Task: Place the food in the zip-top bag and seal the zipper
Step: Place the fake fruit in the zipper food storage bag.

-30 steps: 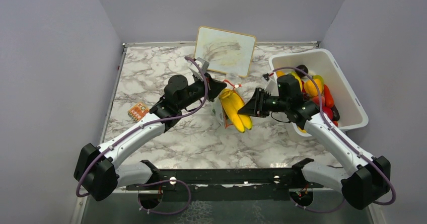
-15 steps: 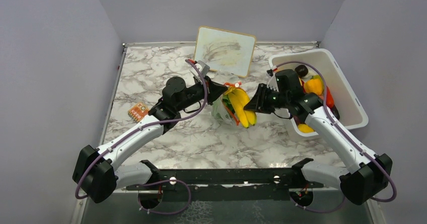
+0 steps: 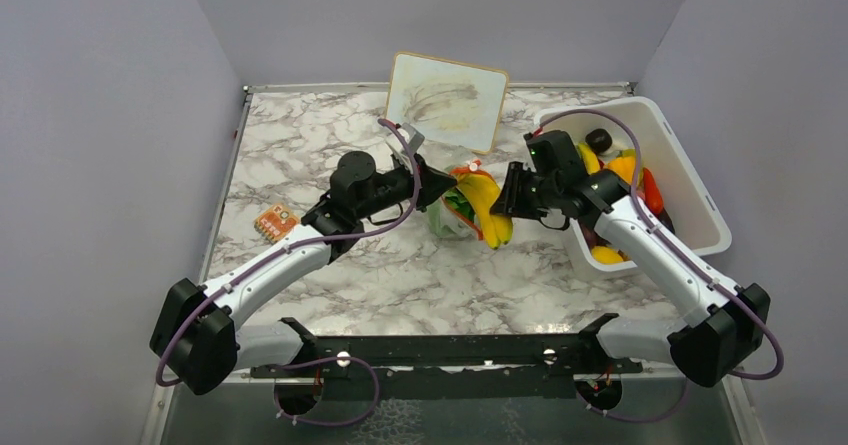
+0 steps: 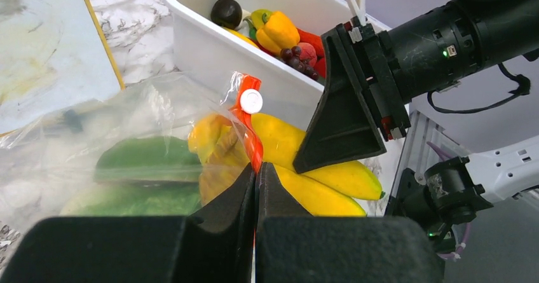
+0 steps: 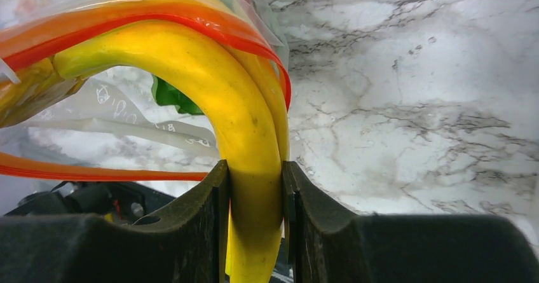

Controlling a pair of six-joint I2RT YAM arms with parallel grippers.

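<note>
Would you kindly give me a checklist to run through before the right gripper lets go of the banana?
1. Left gripper shut on the zipper: ok.
2. Right gripper shut on the banana: ok.
3. Mouth of the bag open around the banana: ok.
4. Banana fully inside the bag: not ok, its held end is outside.
5. Room left beside the lettuce: cannot tell.
6. Zipper sealed: not ok.

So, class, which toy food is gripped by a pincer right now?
The yellow banana: the right pincer clamps it at the mouth of the zip-top bag; the others lie in the white tub or bag.
</note>
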